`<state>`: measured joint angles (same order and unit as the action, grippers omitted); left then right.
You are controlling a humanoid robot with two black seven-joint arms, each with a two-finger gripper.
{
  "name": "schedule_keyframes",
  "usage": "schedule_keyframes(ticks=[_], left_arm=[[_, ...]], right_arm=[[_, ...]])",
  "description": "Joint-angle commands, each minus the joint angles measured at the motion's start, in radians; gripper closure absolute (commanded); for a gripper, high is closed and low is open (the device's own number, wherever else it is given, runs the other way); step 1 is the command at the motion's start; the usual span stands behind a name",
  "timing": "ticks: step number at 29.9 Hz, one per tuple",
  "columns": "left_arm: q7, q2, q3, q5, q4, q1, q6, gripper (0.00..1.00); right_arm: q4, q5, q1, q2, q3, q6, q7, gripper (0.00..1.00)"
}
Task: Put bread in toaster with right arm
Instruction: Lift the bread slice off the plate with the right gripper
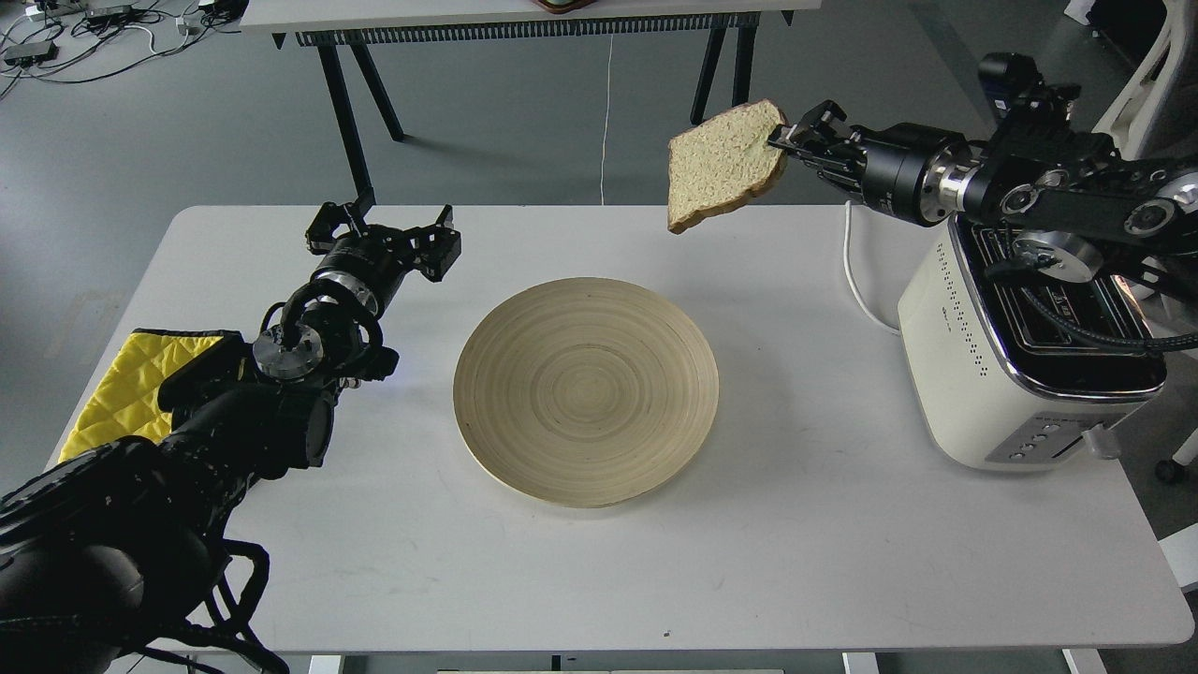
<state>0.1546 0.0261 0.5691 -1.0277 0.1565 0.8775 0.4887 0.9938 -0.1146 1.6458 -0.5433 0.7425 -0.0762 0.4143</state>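
Note:
My right gripper [784, 139] is shut on the right edge of the bread [723, 166], a pale tan slice with a brown crust. It holds the slice tilted and high above the table's far side, left of the toaster. The cream-white toaster [973, 360] with a chrome top stands at the table's right end. My right arm crosses over its slots and hides part of them. My left gripper [393, 225] is open and empty over the table's left part.
An empty round wooden plate [586, 390] lies in the middle of the white table [749, 562]. A yellow quilted cloth [122, 384] lies at the left edge. A white cord [856, 281] runs behind the toaster. Another table stands behind.

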Motion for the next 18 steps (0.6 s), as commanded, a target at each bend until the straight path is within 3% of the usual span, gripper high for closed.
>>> schedule_keyframes(ticks=[1,12,18], left_arm=[[0.0,0.0,0.0,0.0,0.0,0.0,0.0,0.0],[0.0,0.0,0.0,0.0,0.0,0.0,0.0,0.0],[0.0,0.0,0.0,0.0,0.0,0.0,0.0,0.0]], right_arm=[[-0.003,-0.011,0.109,-0.053,0.133,0.01,0.0,0.99],[-0.032,-0.065,0.321,-0.096,0.504,0.013,0.021,0.99],[0.0,-0.056,0.422,-0.084,0.713,-0.019,0.074,0.99]])
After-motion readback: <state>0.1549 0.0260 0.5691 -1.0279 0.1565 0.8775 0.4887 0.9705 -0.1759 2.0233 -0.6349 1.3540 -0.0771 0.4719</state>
